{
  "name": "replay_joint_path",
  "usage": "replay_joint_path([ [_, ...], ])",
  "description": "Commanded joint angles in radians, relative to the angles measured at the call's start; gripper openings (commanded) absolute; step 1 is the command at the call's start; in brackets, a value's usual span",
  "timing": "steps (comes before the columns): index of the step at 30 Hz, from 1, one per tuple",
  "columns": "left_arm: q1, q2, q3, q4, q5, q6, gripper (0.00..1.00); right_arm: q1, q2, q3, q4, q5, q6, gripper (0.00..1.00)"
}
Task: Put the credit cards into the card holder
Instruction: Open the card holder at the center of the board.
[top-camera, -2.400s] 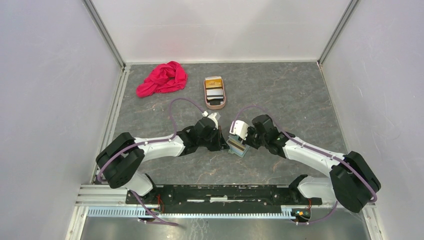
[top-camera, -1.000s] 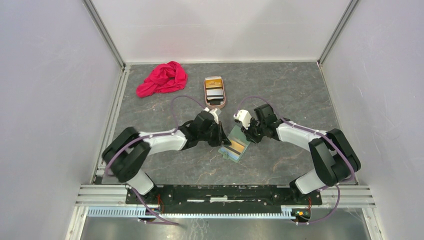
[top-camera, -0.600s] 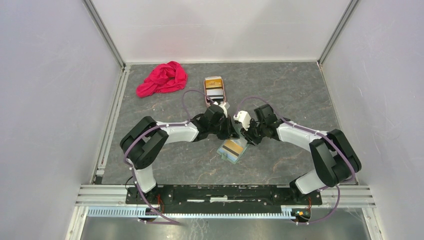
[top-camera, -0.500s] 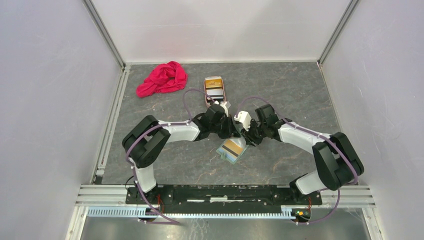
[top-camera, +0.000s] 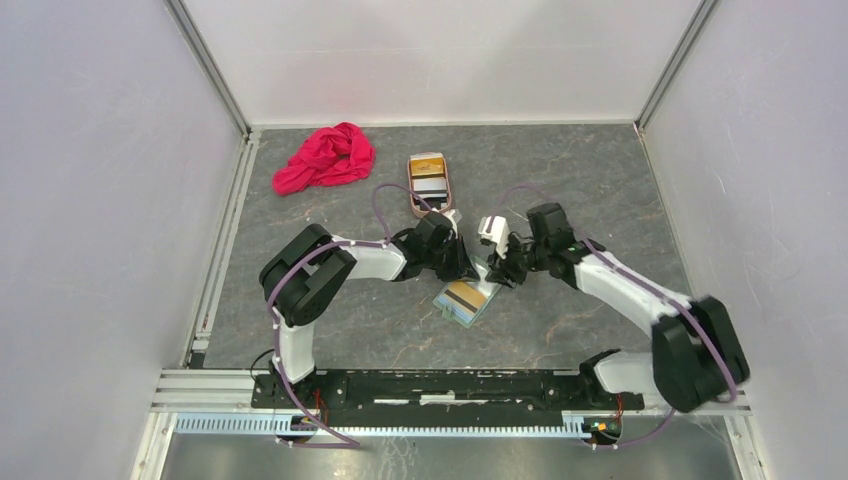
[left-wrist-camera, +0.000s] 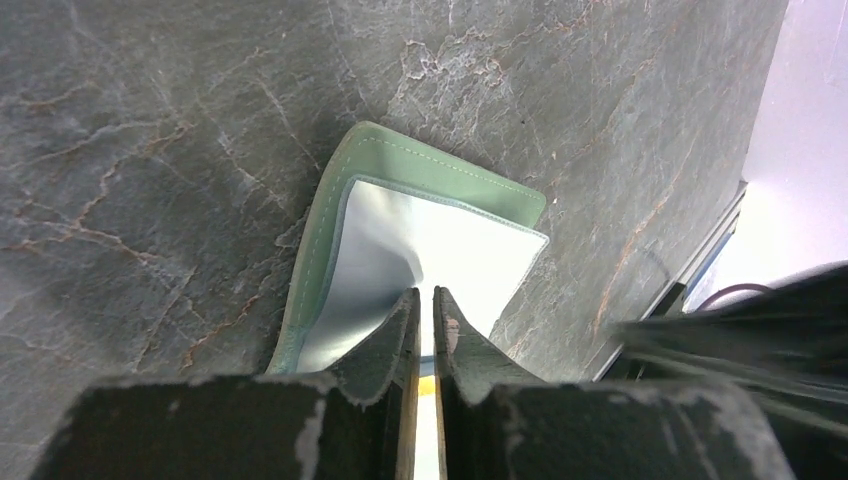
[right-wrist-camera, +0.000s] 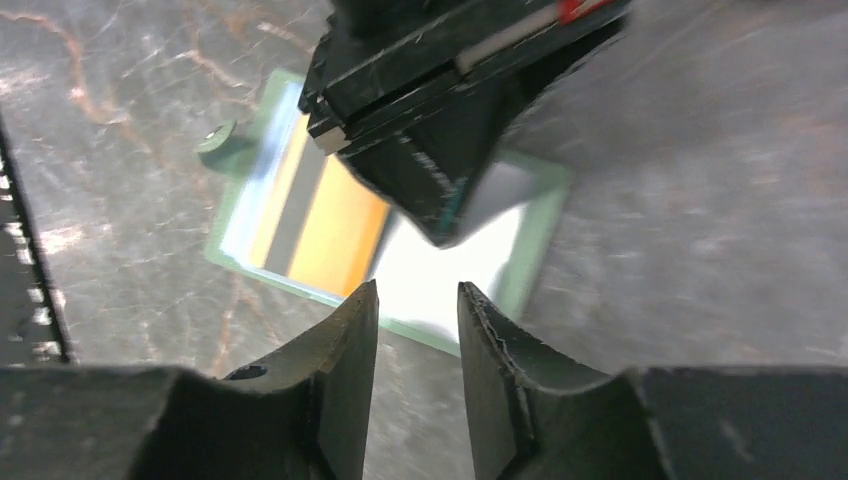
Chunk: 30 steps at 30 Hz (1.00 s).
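Note:
The sage-green card holder (top-camera: 465, 304) lies open on the table between my arms. An orange credit card (top-camera: 468, 296) with a dark stripe sits in its light blue inside. My left gripper (top-camera: 466, 270) points down on the holder's far half. In the left wrist view its fingers (left-wrist-camera: 395, 325) stand shut to a hair's gap over the pale lining (left-wrist-camera: 420, 235), nothing between them. My right gripper (right-wrist-camera: 417, 288) hovers open and empty over the holder's green edge (right-wrist-camera: 548, 205). The same orange credit card (right-wrist-camera: 335, 225) shows there, beside the snap tab (right-wrist-camera: 217, 141).
A pinkish-tan oval tray (top-camera: 411, 188) behind the arms holds more cards, orange (top-camera: 427, 163) and grey (top-camera: 431, 185). A crumpled red cloth (top-camera: 325, 157) lies at the back left. White walls close in the table on three sides.
My right gripper has opened, let go of the card holder and risen a little. My left gripper has moved right onto the holder, which has settled flatter on the table.

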<state>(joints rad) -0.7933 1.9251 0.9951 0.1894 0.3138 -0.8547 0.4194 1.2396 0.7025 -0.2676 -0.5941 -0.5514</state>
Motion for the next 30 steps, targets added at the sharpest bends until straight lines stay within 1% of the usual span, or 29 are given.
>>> replay_joint_path([
  [1, 0.003, -0.038, 0.017, 0.003, -0.023, 0.029, 0.16, 0.007, 0.195, 0.046, -0.038, -0.138, 0.059, 0.32],
  [3, 0.005, -0.059, 0.01, 0.002, -0.029, 0.029, 0.16, 0.008, 0.248, 0.048, -0.026, -0.09, 0.094, 0.24],
  [5, 0.005, -0.079, -0.004, 0.001, -0.037, 0.031, 0.17, 0.006, 0.265, 0.033, 0.006, -0.04, 0.128, 0.21],
  [10, 0.005, -0.151, -0.036, 0.001, -0.079, 0.042, 0.17, 0.006, 0.307, 0.023, 0.026, 0.004, 0.165, 0.21],
  [14, 0.005, -0.238, -0.066, -0.01, -0.108, 0.057, 0.18, 0.006, 0.334, 0.028, 0.01, -0.013, 0.16, 0.21],
  [16, 0.002, -0.29, -0.105, 0.002, -0.115, 0.042, 0.19, 0.006, 0.344, 0.031, -0.002, -0.035, 0.151, 0.21],
  [20, -0.012, -0.394, -0.266, 0.096, -0.107, -0.051, 0.21, 0.007, 0.351, 0.034, -0.028, -0.087, 0.125, 0.22],
  [25, -0.018, -0.462, -0.474, 0.306, -0.097, -0.195, 0.29, 0.006, 0.361, 0.02, -0.039, -0.116, 0.126, 0.23],
  [27, -0.018, -0.459, -0.511, 0.359, -0.088, -0.218, 0.3, 0.006, 0.363, 0.013, -0.038, -0.116, 0.129, 0.23],
  [30, -0.022, -0.431, -0.506, 0.366, -0.061, -0.217, 0.3, 0.006, 0.364, 0.011, -0.036, -0.113, 0.13, 0.23],
])
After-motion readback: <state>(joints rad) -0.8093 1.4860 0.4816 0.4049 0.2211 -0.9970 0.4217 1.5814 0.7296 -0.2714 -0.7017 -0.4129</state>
